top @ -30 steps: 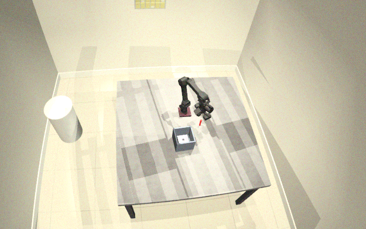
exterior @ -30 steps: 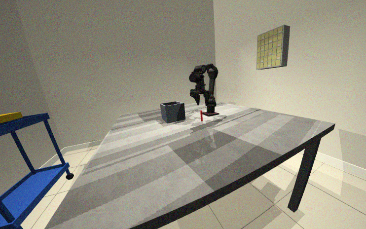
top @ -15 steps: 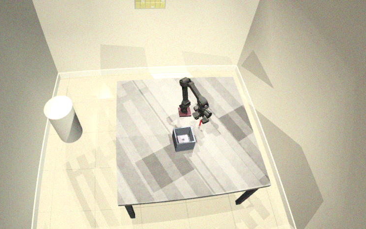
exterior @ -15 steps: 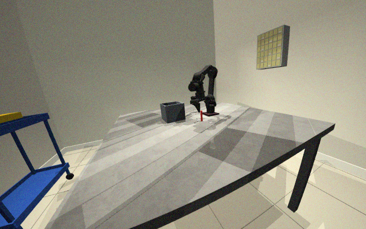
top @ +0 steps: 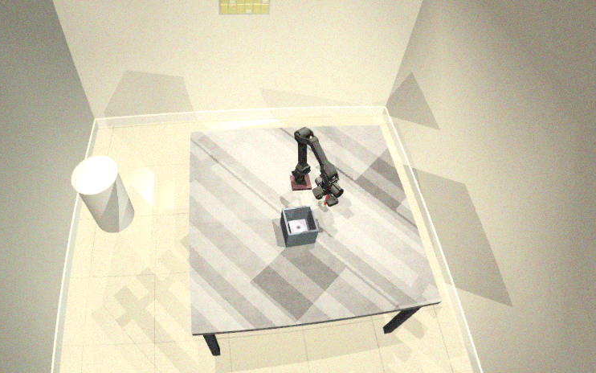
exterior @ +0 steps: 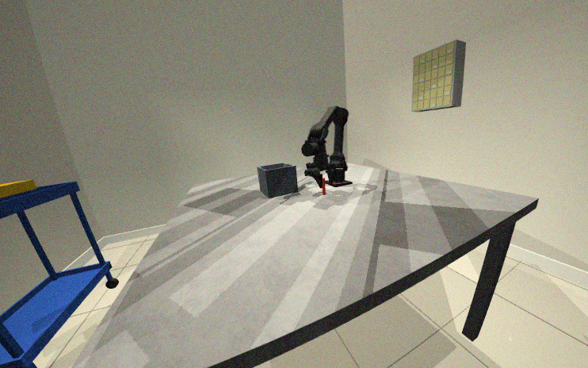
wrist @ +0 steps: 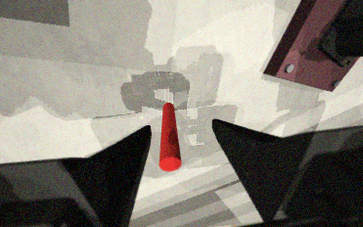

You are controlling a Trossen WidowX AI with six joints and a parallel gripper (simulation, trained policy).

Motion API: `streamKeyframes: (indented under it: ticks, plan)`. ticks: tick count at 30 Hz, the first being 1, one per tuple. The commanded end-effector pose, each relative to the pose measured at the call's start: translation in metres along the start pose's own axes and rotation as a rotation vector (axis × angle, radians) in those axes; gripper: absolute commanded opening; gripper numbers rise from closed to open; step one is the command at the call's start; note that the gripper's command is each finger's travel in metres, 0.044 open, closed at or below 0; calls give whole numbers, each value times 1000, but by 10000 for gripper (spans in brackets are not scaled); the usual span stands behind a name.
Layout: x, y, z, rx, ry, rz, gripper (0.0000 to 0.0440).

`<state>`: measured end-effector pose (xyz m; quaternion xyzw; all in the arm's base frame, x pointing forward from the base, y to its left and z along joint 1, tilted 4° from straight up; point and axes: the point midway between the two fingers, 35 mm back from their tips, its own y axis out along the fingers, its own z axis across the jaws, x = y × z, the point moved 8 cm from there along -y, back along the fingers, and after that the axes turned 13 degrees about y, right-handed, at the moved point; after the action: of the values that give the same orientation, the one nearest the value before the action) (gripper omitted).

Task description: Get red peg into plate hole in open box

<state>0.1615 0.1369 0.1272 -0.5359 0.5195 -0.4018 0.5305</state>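
The red peg stands upright on the table, to the right of the box in the top view. My gripper points down over the peg with its fingers apart. In the wrist view the peg stands between the two black fingers, nearer the left one, with a gap showing on both sides. The open grey-blue box stands upright. Inside it the white plate shows a small dark hole. In the exterior view the inside of the box is hidden.
The arm's dark red base plate is close behind the peg and box. The table has striped shadows. A white cylinder stands on the floor at the left. A blue cart stands beside the table.
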Motion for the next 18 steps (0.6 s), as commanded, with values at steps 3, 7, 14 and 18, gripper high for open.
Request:
streamKeyframes:
  ticks: [3, 7, 14, 18]
  plan:
    - [-1, 5, 6, 11, -6, 4, 172]
    - [-2, 5, 9, 18, -23, 14, 67]
    - [-8, -8, 15, 58, -36, 74, 0]
    - [-11, -21, 16, 95, -40, 119, 0]
